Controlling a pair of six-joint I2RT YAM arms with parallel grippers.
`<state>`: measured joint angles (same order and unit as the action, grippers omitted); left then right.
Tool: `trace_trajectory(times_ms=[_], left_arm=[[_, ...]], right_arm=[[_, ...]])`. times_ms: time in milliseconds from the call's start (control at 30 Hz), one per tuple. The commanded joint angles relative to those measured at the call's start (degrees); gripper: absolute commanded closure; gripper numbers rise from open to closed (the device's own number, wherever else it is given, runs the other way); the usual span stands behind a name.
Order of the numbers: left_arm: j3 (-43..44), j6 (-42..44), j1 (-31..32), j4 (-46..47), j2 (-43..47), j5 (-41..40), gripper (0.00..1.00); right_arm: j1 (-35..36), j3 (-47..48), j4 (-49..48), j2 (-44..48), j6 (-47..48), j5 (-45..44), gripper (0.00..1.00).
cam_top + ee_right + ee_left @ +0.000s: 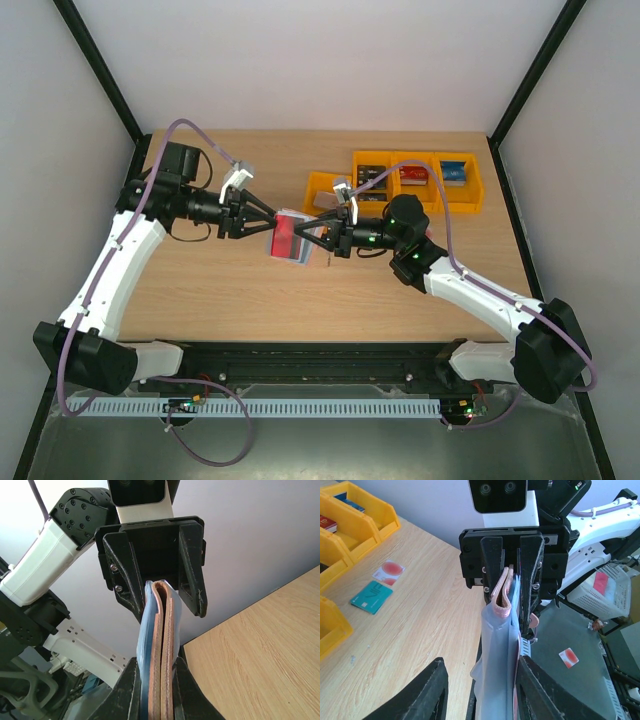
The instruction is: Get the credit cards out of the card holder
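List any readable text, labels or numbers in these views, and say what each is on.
Nothing can be quoted; no text reads cleanly in any view.
teal card: pale lettering, too blurred to read.
white card with a red blob: no legible words.
orange bins: labels on the contents are too small to read.
card holder and light blue card: no print showing.

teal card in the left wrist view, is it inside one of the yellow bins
No, the teal card lies flat on the bare wooden table, outside the yellow bins.
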<state>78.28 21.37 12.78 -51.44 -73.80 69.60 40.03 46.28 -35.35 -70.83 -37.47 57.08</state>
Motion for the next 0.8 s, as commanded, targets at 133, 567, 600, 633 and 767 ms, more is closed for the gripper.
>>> trace_trajectory(times_ms=[133,567,600,633,767], left_arm=[[-1.22,0.83,-0.56,0.65,0.50,-2.69,0.59],[-1.12,2.89,-0.65,-0.87,0.69,-1.92,0.64],[-1.11,2.89,-0.65,-0.87,0.65,-1.78,0.66],[-1.07,2.89,-0.65,-0.90,0.67,-1.72,0.67],[-1.00,3.45,-0.65,-1.43,0.76,-1.17,0.73]], right_arm=[[0.48,1.62,-3.10,2.48,2.92,3.37,0.98],[0.37,1.43,-2.01,3.49,3.64,3.61,0.98],[0.40,1.46,-2.04,3.42,3.51,3.71,0.98],[0.40,1.48,-2.10,3.42,3.40,3.74,0.98],[0.40,1.47,-2.16,3.51,3.31,3.84,0.98]])
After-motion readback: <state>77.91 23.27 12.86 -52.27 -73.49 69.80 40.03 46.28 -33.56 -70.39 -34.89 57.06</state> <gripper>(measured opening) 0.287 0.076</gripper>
